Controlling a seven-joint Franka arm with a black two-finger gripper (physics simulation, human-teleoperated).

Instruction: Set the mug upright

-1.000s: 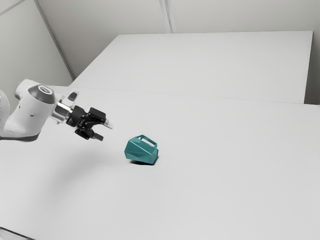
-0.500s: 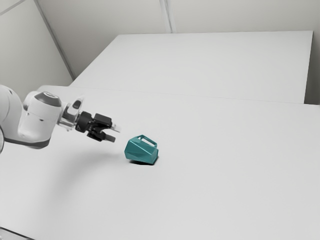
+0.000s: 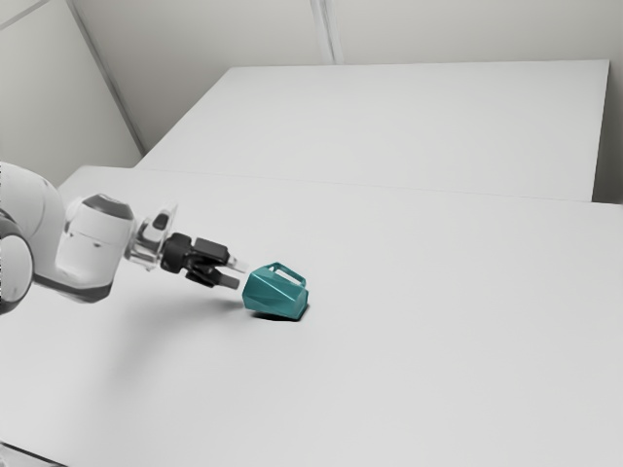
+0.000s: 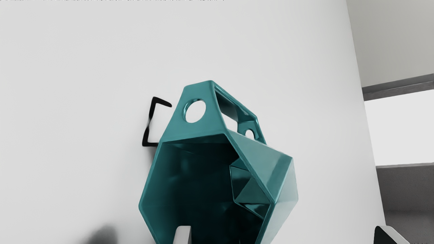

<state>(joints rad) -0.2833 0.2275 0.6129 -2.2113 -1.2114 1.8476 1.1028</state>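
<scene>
My gripper point(image 3: 237, 273) stands open just beside the teal faceted mug point(image 3: 276, 294), on the side toward the exterior view's left. The mug lies on its side, its handle on the upper side. In the wrist view the mug point(image 4: 203, 189) has its open mouth facing my hand, and the inside shows dark. My gripper point(image 4: 281, 234) is spread wide there; one fingertip overlaps the mouth, while the other stands well off the mug's outer wall. Whether the first fingertip is inside the mouth or only in front of it, I cannot tell.
The white table point(image 3: 419, 341) carries the mug, with a dark shadow under it. Beyond it, a second white surface point(image 3: 409, 126) extends toward the back wall. In the wrist view, the table's edge runs past the farther fingertip.
My gripper has moved toward the exterior view's right and slightly down, closing the distance to the mug. The mug has stayed where it was.
</scene>
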